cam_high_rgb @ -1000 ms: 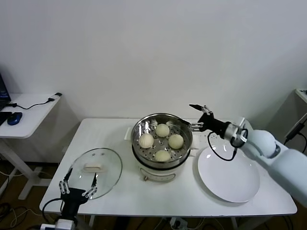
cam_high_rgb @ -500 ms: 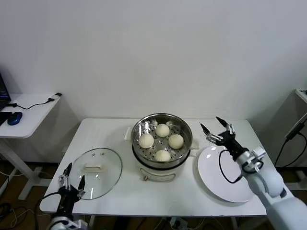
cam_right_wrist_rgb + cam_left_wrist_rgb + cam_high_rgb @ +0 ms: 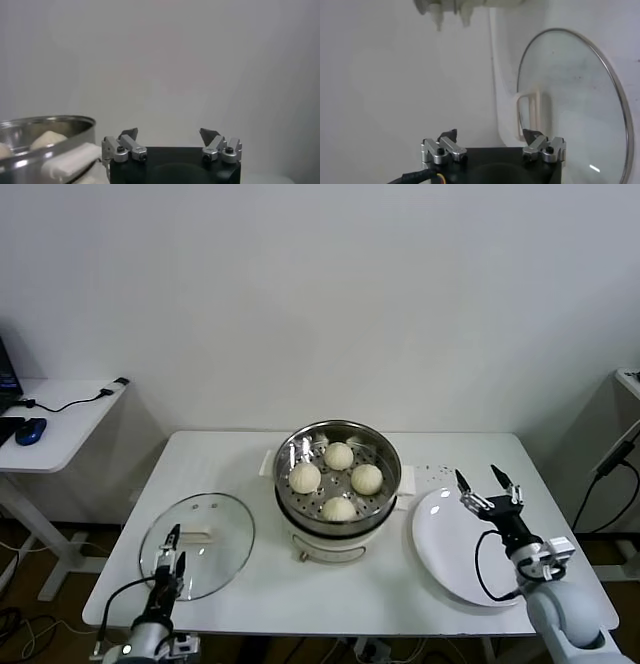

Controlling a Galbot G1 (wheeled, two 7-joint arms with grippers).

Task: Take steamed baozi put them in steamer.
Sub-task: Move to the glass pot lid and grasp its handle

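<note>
Starting with the table point(image 3: 250, 604), you have little left to do: all four baozi point(image 3: 339, 482) sit in the steamer point(image 3: 338, 446) at its middle. Keep both arms low and clear of it. The plate point(image 3: 455, 559) lies bare under the right gripper point(image 3: 489, 486), jaws apart and empty. The glass lid point(image 3: 205, 534) lies beside the left gripper point(image 3: 171, 549), also apart.

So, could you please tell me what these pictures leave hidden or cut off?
- Steamer: head view, the baozi cover part of its floor.
- Steamer: right wrist view, cut off by the edge.
- Glass lid: left wrist view, partly out of frame.
- Plate: head view, right gripper overlaps its far edge.
</note>
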